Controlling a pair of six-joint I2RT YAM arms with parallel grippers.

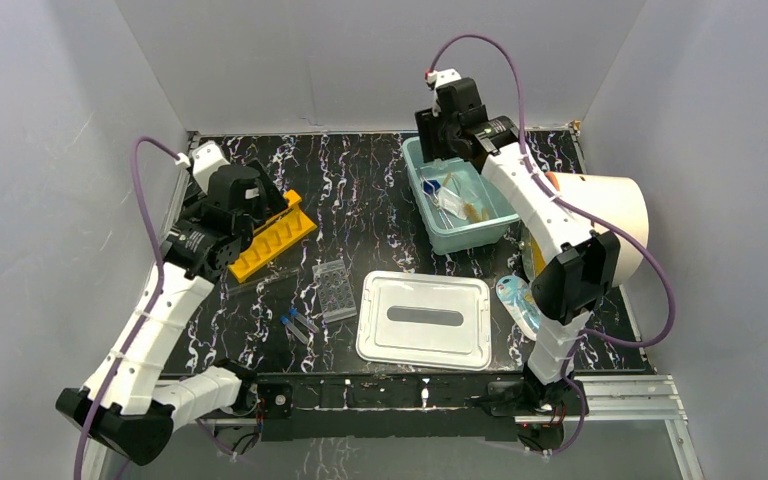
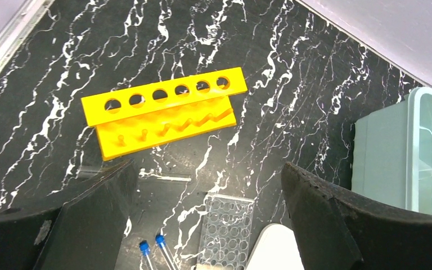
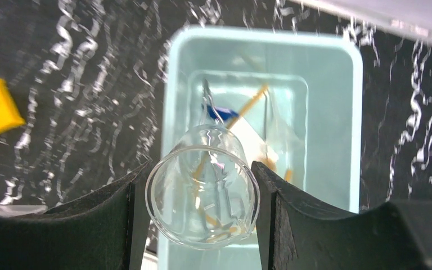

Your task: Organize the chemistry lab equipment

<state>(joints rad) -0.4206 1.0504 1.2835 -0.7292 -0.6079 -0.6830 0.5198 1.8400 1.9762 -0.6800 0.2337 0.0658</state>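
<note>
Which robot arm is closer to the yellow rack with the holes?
Left. The left end effector, open, hangs just by the yellow rack. The right end effector is across the table, holding a clear beaker over the pale blue bin.

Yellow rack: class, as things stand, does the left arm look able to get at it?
Probably yes. The left arm hangs close above the yellow rack with jaws wide open and empty; the rack lies by itself on the table, nothing on it or in between.
</note>
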